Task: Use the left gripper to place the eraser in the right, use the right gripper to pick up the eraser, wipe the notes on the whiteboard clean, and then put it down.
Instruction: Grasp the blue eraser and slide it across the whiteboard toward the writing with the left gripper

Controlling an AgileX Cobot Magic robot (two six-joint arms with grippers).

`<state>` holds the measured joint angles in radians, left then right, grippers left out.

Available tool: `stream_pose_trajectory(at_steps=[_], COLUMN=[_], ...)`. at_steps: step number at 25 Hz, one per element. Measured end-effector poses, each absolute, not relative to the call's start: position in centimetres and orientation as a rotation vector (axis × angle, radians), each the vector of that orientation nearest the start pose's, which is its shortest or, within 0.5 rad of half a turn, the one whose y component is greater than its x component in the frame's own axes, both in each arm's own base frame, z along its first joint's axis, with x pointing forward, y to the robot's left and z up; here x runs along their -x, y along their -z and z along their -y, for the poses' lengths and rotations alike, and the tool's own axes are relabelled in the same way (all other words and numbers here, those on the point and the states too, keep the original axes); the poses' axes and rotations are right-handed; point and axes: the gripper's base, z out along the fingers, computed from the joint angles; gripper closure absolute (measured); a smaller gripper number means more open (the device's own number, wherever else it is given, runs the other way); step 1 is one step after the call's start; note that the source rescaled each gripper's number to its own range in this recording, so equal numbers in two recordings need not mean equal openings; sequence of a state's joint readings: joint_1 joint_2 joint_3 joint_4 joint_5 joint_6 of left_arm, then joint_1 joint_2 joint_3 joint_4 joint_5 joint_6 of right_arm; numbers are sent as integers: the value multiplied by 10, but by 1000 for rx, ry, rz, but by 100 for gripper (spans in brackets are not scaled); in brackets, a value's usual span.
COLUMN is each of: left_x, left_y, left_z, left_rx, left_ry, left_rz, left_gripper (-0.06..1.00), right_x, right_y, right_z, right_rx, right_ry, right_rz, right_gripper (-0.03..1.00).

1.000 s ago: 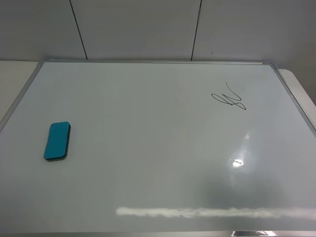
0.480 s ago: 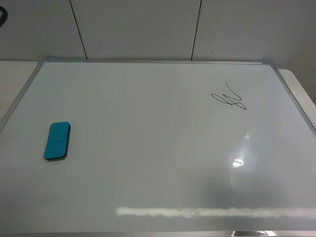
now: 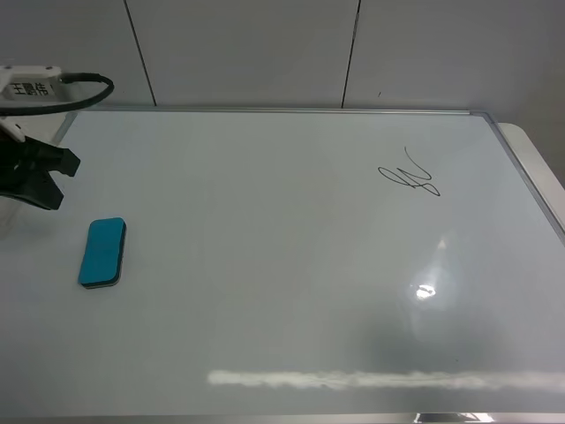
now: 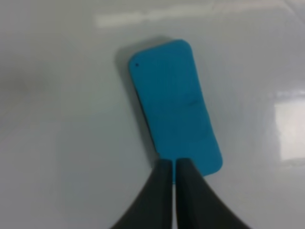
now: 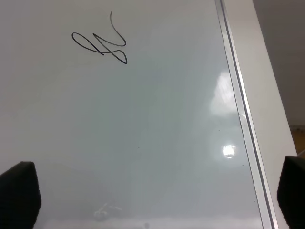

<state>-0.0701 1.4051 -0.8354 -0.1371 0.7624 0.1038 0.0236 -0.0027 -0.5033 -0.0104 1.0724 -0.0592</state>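
Observation:
A teal eraser (image 3: 102,253) lies flat on the left part of the whiteboard (image 3: 282,291). My left gripper (image 3: 53,180) has come in from the upper left and hovers just up and left of it. In the left wrist view the eraser (image 4: 174,105) lies just beyond my shut, empty left gripper (image 4: 172,164). Black scribbled notes (image 3: 409,175) sit at the board's upper right. The right wrist view shows the notes (image 5: 101,43) ahead of my open right gripper (image 5: 155,193), whose fingertips (image 5: 19,191) stand far apart. The right arm is out of the exterior view.
The whiteboard's metal frame (image 3: 274,110) runs along the back and down the right side (image 5: 238,109), with a strip of pale table (image 3: 538,168) beyond it. A tiled wall (image 3: 265,53) rises behind the board.
My left arm has entered the exterior view from the upper left and come down toward the eraser. The eraser and notes have not moved.

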Motion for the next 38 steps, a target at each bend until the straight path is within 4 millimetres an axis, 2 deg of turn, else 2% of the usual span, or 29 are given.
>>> stream_pose_trajectory(at_steps=[10,14,19,23,29,33,38], left_x=[-276,-281,-282,-272,-261,-260,-261], left_y=[-168,-154,-142,-130,-123,-123,-124], left_z=[33,33,33,32,32,39,57], left_rx=[-153,-136,-125,-90,-70,-107,-145], left_ry=[100,96,91,94,93,89,118], left_rz=[-2937,-2963,-2962,-2948,-2889,-2876,-2818], left_gripper=[94,94,94,94,94,94,94], right_x=[6,6,6,6,6,6,6], right_y=[-277,-277,-277,-277,-277,-277,-277], right_z=[1,1,1,1,1,1,1], right_rx=[84,84,84,84,84,84,84], right_ry=[35,35,35,35,35,35,35], right_rz=[-2048,-2048,-2048,-2048,-2048,-2048,-2048], right_gripper=[-3,-3,-3,-3,-3,-3,-3])
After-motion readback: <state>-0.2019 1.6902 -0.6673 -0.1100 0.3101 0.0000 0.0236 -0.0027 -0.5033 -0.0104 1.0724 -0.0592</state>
